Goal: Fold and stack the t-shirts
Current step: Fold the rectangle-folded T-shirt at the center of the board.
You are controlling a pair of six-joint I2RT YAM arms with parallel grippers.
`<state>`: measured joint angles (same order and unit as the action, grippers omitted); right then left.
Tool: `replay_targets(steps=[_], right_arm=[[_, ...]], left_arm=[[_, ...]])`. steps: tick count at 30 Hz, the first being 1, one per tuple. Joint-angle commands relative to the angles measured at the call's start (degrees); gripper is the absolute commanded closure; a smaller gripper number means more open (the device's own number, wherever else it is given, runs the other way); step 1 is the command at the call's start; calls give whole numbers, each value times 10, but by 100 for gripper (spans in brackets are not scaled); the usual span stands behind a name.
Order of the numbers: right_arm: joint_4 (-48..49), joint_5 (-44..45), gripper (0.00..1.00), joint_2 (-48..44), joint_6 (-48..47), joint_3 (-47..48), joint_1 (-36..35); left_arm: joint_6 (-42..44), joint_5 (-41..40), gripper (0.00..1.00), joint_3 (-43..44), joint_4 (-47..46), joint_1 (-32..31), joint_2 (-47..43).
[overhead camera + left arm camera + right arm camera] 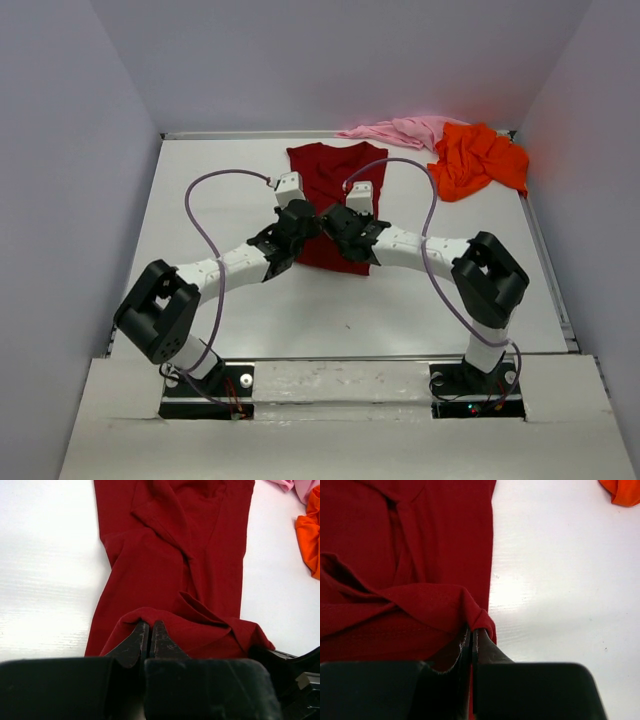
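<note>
The dark red t-shirt (330, 175) lies lengthwise in the middle of the table, sleeves folded inward, its near hem lifted. My left gripper (150, 626) is shut on the left part of that hem, and the red cloth (170, 555) drapes over its fingertips. My right gripper (472, 632) is shut on the hem's right corner, with the red t-shirt (405, 555) stretching away ahead of it. Both wrists meet over the shirt's near end in the top view. The orange t-shirt (478, 160) and the pale pink t-shirt (400, 130) lie crumpled at the far right corner.
White table (250, 320) with walls on the left, back and right. The orange heap (310, 535) shows at the right edge of the left wrist view and the orange heap (622, 491) at the top right of the right wrist view. Purple cables loop above both arms.
</note>
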<state>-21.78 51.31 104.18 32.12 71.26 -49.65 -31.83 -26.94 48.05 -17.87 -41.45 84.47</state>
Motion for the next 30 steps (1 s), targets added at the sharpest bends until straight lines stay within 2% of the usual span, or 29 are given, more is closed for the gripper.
replay_targets(steps=[1, 14, 21, 22, 24, 25, 26, 27, 28, 30], right_arm=[[29, 42, 100, 17, 3, 36, 17], [78, -9, 100, 124, -44, 113, 83], [88, -23, 100, 187, -62, 149, 107], [88, -23, 100, 191, -64, 153, 107], [88, -28, 98, 195, -72, 159, 107], [88, -30, 90, 195, -76, 159, 112], [90, -37, 74, 186, -81, 159, 112], [96, -40, 67, 177, -97, 151, 112], [105, -50, 52, 158, -108, 145, 112], [117, -81, 40, 141, -139, 140, 112]], left_arm=[[10, -6, 100, 35, -42, 10, 31], [6, -18, 100, 77, -60, 45, 134], [29, -39, 100, 132, -41, 55, 182], [38, -41, 96, 138, -40, 55, 188], [46, -48, 66, 167, -23, 57, 206], [50, -46, 56, 177, -16, 58, 209], [56, -48, 48, 197, 1, 59, 210], [57, -49, 41, 206, 13, 59, 203], [61, -49, 38, 212, 21, 59, 195], [70, -41, 35, 225, 27, 59, 164]])
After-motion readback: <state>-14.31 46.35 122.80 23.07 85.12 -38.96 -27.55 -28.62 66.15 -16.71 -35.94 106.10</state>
